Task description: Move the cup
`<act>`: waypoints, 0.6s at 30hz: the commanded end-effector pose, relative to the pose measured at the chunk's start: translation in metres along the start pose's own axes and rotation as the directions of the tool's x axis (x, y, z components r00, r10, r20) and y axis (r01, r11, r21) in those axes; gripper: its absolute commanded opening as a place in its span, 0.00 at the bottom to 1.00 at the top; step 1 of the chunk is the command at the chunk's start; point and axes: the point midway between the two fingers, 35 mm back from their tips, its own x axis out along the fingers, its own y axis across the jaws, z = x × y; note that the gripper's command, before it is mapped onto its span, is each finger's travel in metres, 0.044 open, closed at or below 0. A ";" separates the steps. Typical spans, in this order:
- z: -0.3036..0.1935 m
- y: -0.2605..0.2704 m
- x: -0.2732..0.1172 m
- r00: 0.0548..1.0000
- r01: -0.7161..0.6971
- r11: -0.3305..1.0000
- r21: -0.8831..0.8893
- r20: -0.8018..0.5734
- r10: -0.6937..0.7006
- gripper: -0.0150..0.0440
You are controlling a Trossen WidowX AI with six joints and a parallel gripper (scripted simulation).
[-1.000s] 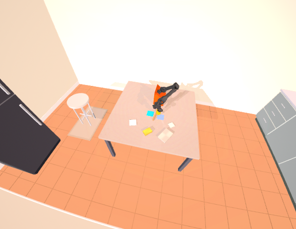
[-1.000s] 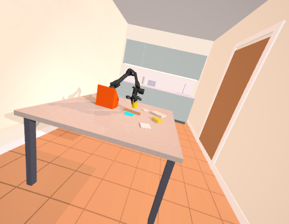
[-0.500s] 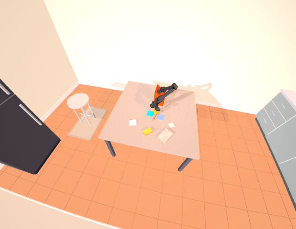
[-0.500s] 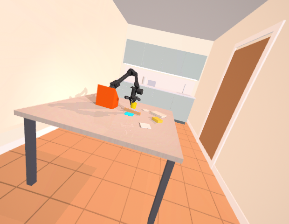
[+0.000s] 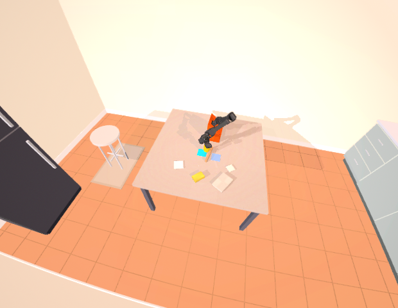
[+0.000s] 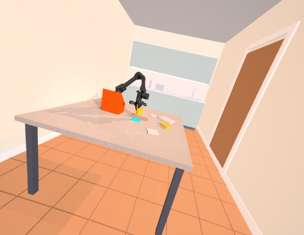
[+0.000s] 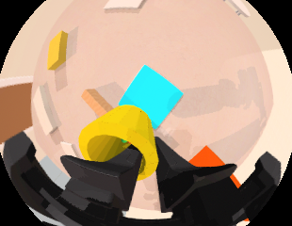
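My gripper is shut on the wall of the yellow cup. The cup is held in the air, about upright, over the low orange-brown bar. A green marble shows inside it; the rest of the inside is dark or hidden. The cyan pad lies on one side of the bar, partly behind the cup in the wrist view. The pale blue pad lies on the other side.
A tall orange-red block stands beside the arm. A yellow block, a white tile, a small cream tile and a larger beige slab lie farther out.
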 end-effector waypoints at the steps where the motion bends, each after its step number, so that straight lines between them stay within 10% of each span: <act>1: 0.009 -0.007 -0.001 1.000 0.001 1.000 -0.002 0.005 -0.001 0.25; 18: 0.035 -0.029 -0.002 1.000 0.001 1.000 -0.002 0.006 -0.001 0.25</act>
